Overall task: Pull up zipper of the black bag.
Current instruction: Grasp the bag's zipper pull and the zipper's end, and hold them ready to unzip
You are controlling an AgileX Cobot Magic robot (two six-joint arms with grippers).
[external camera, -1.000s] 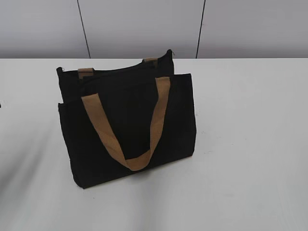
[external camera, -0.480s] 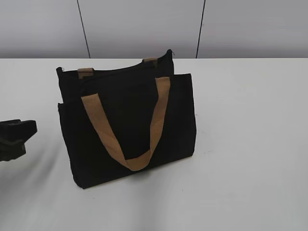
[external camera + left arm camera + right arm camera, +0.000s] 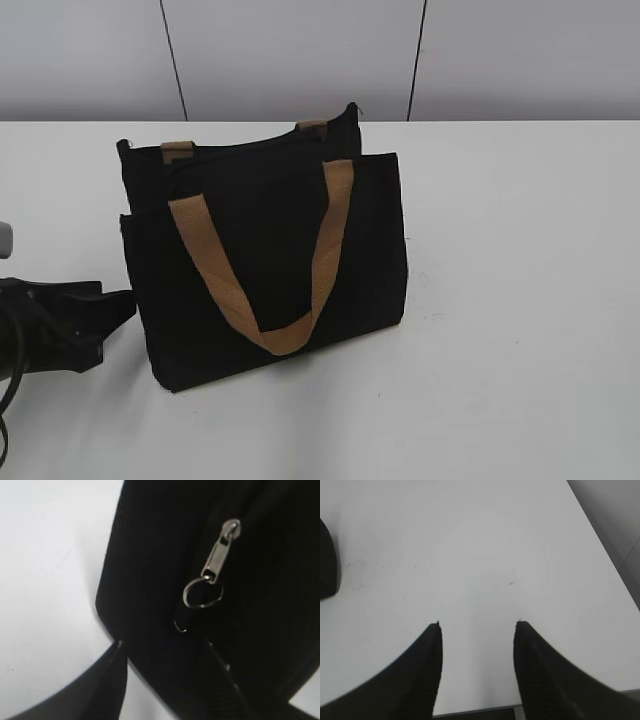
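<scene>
We see the black bag point(image 3: 265, 260) standing upright on a plain white table point(image 3: 520, 300), roughly mid-table and a little left of centre, its near tan handle point(image 3: 270, 265) hanging down over the front panel. Behind the table runs a pale grey panelled wall point(image 3: 300, 55) with dark vertical seams.

The left gripper point(image 3: 95, 320) sits low at the bag's left end — its fingers spread apart and holding nothing. In the left wrist view the zipper point(image 3: 212, 567), a silver slider with a ring pull, lies on the bag's black fabric just ahead of the gripper's two finger tips.

The right gripper point(image 3: 477, 625) hovers over bare table — fingers parted and empty — with a dark edge of the bag at far left.
</scene>
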